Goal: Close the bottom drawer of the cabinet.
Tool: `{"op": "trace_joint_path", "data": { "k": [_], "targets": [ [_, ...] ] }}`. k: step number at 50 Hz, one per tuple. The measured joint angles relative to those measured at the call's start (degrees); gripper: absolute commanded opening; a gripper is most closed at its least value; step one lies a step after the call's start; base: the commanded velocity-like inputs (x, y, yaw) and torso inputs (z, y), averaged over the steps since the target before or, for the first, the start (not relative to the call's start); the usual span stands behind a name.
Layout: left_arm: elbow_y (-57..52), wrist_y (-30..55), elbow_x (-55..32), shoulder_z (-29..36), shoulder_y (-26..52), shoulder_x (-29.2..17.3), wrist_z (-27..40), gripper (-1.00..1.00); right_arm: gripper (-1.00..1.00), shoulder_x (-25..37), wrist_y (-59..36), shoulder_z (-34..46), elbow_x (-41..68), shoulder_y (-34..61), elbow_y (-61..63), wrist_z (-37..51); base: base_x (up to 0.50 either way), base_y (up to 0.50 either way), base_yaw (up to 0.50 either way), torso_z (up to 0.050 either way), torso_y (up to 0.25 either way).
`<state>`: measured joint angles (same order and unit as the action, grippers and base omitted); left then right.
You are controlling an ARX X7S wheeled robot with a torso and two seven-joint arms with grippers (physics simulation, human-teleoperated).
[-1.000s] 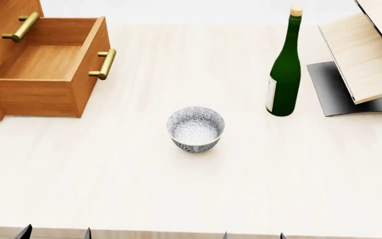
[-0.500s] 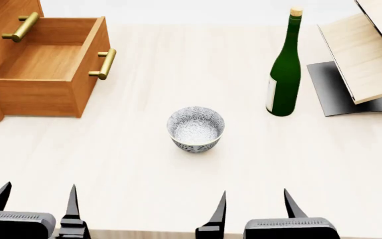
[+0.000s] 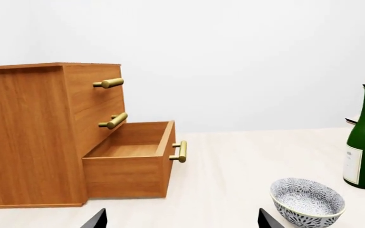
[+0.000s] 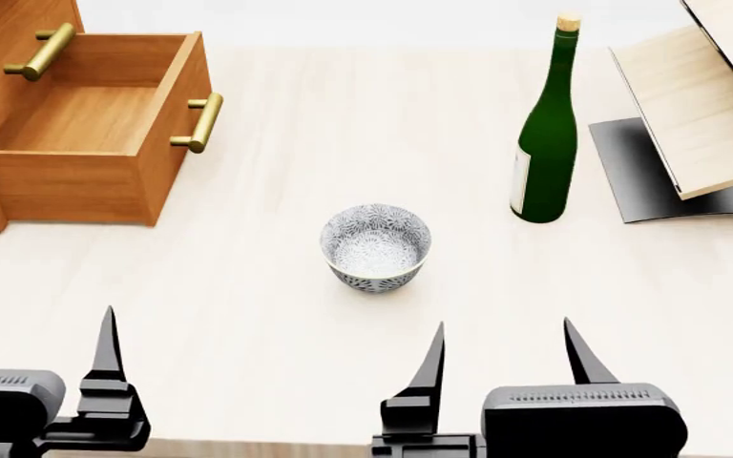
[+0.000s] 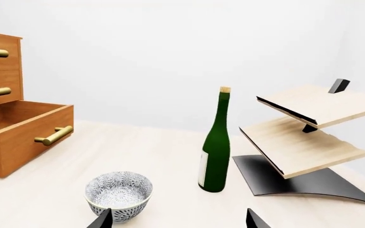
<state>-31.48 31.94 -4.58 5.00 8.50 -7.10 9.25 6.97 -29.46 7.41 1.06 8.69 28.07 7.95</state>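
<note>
So the bottom drawer (image 4: pixel 87 134) is pulled well out of the cabinet (image 3: pixel 33 133) at the far left of the tabletop (image 4: pixel 341 382) — its brass handle (image 4: pixel 201 122) faces the middle. Both pincers sit low at the near edge, left pincer (image 4: pixel 33 329) and right pincer (image 4: pixel 507 343) each spread wide and holding nothing. A patterned bowl (image 4: pixel 376 246) sits mid-tabletop, with a green bottle (image 4: pixel 545 153) and a pale wooden rack (image 4: pixel 710 105) further right.

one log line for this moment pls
bottom drawer: open | left gripper: open, empty | right gripper: open, empty | bowl: between grippers and cabinet
</note>
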Motion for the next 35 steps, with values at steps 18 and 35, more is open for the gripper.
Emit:
{"op": "trace_joint_path", "data": {
  "k": [18, 35],
  "targets": [
    [-1.9, -0.7, -0.1, 1.0, -0.4, -1.1, 1.2, 1.0, 1.0, 1.4, 0.4, 1.7, 0.7, -0.1, 0.7, -0.1, 0.0, 0.29, 0.0, 0.0, 0.0],
    [-1.4, -1.8, -0.4, 1.6, -0.5, -2.2, 1.8, 1.0, 1.0, 2.1, 0.6, 2.5, 1.6, -0.3, 0.4, 0.3, 0.0, 0.5, 0.0, 0.0, 0.0]
  ]
}}
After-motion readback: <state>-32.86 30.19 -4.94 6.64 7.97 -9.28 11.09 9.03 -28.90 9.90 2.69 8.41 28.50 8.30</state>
